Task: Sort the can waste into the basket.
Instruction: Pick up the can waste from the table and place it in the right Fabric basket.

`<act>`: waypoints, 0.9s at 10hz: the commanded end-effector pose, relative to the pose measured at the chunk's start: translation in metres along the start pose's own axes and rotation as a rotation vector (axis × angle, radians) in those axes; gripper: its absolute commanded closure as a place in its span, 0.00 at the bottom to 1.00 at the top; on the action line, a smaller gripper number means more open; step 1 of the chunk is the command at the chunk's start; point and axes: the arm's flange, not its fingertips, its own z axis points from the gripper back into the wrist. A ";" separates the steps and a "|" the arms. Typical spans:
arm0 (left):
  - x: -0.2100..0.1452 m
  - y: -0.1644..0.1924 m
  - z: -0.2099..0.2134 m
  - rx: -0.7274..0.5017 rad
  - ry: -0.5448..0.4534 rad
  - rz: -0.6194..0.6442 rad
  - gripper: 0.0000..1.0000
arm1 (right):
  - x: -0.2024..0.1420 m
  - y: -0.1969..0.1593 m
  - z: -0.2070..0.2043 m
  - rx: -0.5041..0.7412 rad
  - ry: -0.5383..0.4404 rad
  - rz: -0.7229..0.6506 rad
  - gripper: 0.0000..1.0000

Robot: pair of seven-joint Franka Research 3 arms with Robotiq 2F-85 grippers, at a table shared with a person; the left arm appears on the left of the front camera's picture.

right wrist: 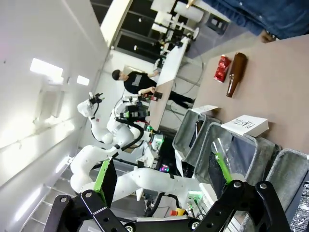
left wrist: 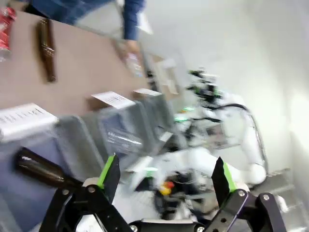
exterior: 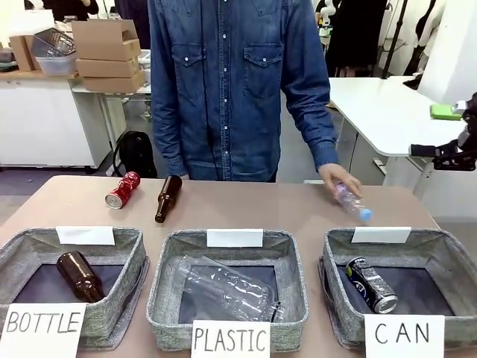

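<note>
Green-padded fingers (left wrist: 110, 175) of the left gripper (left wrist: 166, 180) stand wide apart with nothing between them. The right gripper (right wrist: 162, 178) is spread just as wide and is equally empty. Neither touches a can.

Outward from there, the basket (exterior: 447, 255) signed "CAN" already holds the dark blue-black can (exterior: 371, 284), which lies on its side on the dark lining. I judge that half of the sort done.

The red can (exterior: 123, 189) lies on the table (exterior: 253, 209), well apart from that basket and across to its far left. A brown bottle (exterior: 168, 198) lies just beside it.

Just behind the basket's far rim, the person's hand (exterior: 339, 179) holds a clear plastic bottle (exterior: 350, 201), which is not can waste.

What is left, as I judge it, is to fetch the red can and drop it into the basket.
</note>
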 end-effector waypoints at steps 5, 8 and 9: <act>0.090 0.003 -0.091 1.151 0.356 -0.158 0.00 | 0.004 0.005 -0.001 0.005 -0.003 -0.005 0.00; 0.105 -0.025 -0.081 0.785 0.281 -0.130 0.00 | 0.004 0.005 -0.001 0.005 -0.003 -0.005 0.00; 0.094 0.006 -0.098 1.024 0.248 -0.248 0.00 | 0.004 0.005 -0.001 0.005 -0.003 -0.005 0.00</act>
